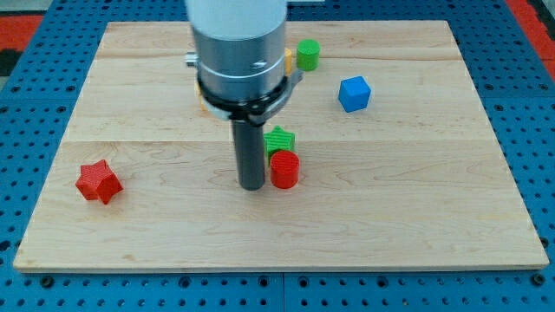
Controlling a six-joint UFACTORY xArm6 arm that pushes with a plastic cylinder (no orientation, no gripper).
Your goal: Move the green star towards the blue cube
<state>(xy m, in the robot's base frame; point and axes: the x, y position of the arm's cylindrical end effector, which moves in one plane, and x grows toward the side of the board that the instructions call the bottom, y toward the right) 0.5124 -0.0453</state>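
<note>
The green star (279,139) lies near the middle of the wooden board, just above a red cylinder (284,169) that touches it. The blue cube (354,94) sits up and to the right of the star, well apart from it. My tip (251,185) is on the board just left of the red cylinder and below-left of the green star; the rod rises up into the arm's grey body, which hides part of the board's top middle.
A green cylinder (308,55) stands near the view's top, right of the arm. A red star (97,182) lies at the left. A yellow block (287,61) and an orange block (201,103) peek from behind the arm. The wooden board (434,217) lies on a blue pegboard.
</note>
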